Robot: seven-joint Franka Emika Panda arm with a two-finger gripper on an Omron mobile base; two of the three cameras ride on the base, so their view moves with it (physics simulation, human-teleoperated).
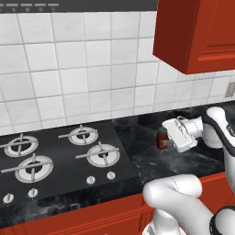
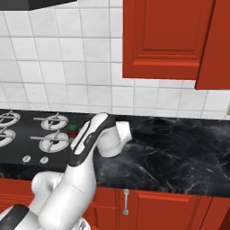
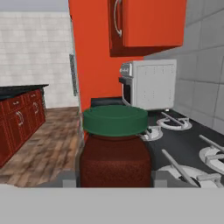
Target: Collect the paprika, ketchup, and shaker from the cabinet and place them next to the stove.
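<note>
From the left base view, my pincer (image 1: 166, 138) is clenched on the small squat red-brown paprika jar with its dark green lid (image 1: 162, 137), low over the black marble counter (image 1: 151, 158) just right of the black four-burner stove (image 1: 64, 156).

In the hand view, the jar (image 3: 115, 146) sits upright between my fingers, gripped round its body below the lid. I judge it light, rigid and smooth, possibly slippery.
</note>
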